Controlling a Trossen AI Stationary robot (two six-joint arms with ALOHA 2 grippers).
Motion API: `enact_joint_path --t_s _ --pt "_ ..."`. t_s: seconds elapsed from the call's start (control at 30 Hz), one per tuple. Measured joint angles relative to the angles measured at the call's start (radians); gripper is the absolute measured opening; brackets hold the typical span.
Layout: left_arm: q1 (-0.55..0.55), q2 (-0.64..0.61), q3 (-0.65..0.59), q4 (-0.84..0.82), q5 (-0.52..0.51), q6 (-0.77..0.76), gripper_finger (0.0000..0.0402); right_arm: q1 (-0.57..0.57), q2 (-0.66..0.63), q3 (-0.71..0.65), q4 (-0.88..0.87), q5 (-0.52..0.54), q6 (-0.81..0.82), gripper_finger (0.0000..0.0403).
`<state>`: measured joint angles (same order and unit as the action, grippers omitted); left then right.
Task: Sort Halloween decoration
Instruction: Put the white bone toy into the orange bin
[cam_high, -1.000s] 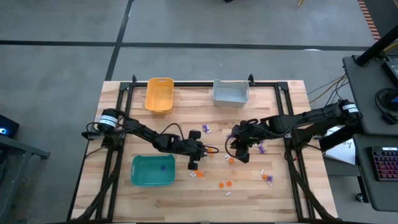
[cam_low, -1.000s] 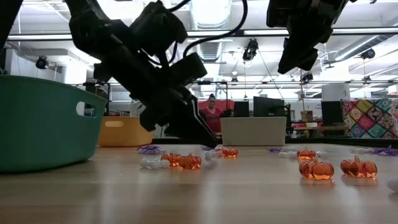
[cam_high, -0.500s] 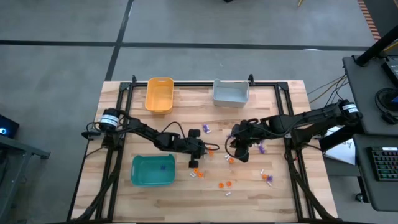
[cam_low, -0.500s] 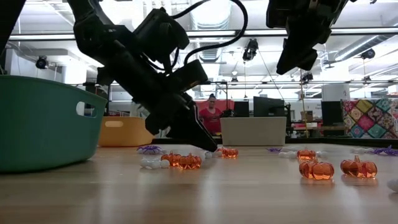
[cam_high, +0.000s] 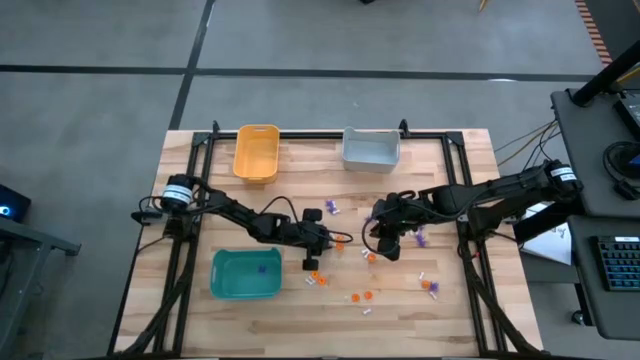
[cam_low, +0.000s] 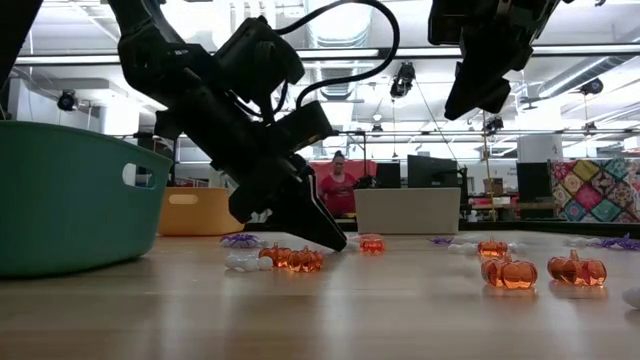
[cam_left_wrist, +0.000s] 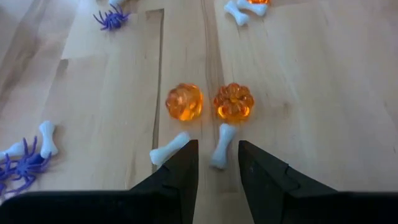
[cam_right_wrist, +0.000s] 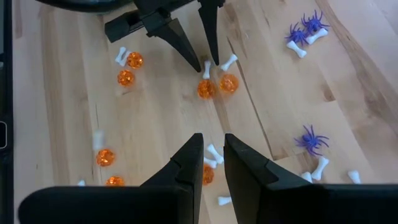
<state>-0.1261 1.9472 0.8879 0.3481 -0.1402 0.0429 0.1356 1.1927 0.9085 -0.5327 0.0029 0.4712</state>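
The Halloween decoration lies scattered on the wooden table: orange pumpkins (cam_left_wrist: 234, 102), white bones (cam_left_wrist: 221, 147) and purple spiders (cam_right_wrist: 310, 140). My left gripper (cam_left_wrist: 217, 149) is low over the table's middle, open, slanting down. Its fingers stand on either side of one white bone (cam_right_wrist: 207, 68) that lies flat on the wood, without touching it; two pumpkins (cam_right_wrist: 206, 89) sit just beyond the tips. My right gripper (cam_right_wrist: 212, 142) hangs well above the table to the right (cam_high: 385, 248), with a narrow gap between its fingers and nothing in it.
A teal bin (cam_high: 245, 275) stands near the front left with a purple piece inside. An orange-yellow bin (cam_high: 256, 152) and a grey bin (cam_high: 370, 148) stand at the far edge. More trinkets lie toward the front right (cam_high: 362, 296). A person shows in the room beyond (cam_low: 340, 185).
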Motion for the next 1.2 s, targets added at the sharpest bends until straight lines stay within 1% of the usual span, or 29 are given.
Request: enact_joint_path --t_s 0.17,0.4,0.7,1.0,1.2 --pt "0.000 0.000 0.000 0.000 0.000 0.017 0.0095 0.000 0.000 0.000 0.000 0.000 0.000 0.0054" --pt "0.002 0.000 0.000 -0.008 0.001 0.034 0.0071 0.000 0.000 0.000 0.000 0.000 0.000 0.0054" --pt "0.002 -0.001 0.000 -0.010 0.002 0.054 0.0006 0.000 0.000 0.000 0.001 0.000 0.001 0.0054" --pt "0.001 -0.004 0.000 -0.011 0.001 0.058 0.0001 0.000 0.000 0.000 0.003 0.000 0.001 0.0054" --pt "0.000 -0.040 0.000 -0.061 0.001 0.058 0.0001 0.000 0.000 0.000 0.007 0.000 0.001 0.0054"
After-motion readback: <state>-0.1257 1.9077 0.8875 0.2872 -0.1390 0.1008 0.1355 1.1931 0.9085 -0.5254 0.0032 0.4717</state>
